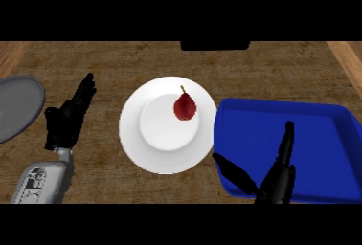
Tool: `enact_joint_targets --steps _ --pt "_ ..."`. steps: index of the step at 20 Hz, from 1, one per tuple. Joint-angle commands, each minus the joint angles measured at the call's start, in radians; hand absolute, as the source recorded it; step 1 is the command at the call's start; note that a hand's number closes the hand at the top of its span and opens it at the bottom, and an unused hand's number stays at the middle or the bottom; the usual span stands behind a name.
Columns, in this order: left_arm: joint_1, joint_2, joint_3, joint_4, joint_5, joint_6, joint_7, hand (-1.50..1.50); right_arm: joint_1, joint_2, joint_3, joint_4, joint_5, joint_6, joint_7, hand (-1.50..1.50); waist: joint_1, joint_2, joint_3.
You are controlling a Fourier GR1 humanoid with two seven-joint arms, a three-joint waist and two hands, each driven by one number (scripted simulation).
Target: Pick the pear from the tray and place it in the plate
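The dark red pear (pixel 185 107) is seen lying on the white plate (pixel 138 139), toward its far right rim, at the middle of the wooden counter (pixel 283 72). The right hand (pixel 277 179) is held over the blue tray (pixel 322 143), well apart from the pear, fingers straight and thumb spread. The left hand (pixel 67 119) is raised left of the plate, fingers straight, beside a grey dish (pixel 16 107).

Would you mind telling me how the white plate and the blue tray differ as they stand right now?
The white plate is round, while the blue tray is rectangular with raised walls. The plate holds the dark red pear on its upper right part; the tray holds no object, though the open right hand shows over it. The plate lies mid-counter, the tray to its right, nearly touching. Both rest flat on the wooden counter.
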Motion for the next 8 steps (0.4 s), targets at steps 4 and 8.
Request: enact_joint_targets --steps 4,8 --pt "-0.004 -0.017 -0.001 0.008 -0.015 0.0 -0.021 0.0 0.209 -0.193 -0.003 -0.24 -0.148 -0.049 -0.097 -1.5 0.01 0.004 0.0" --pt "-0.015 0.002 0.015 -0.054 0.003 -0.032 0.056 0.0 0.236 -0.223 -0.002 -0.201 -0.261 -0.085 -0.208 -1.5 0.014 0.004 0.001"
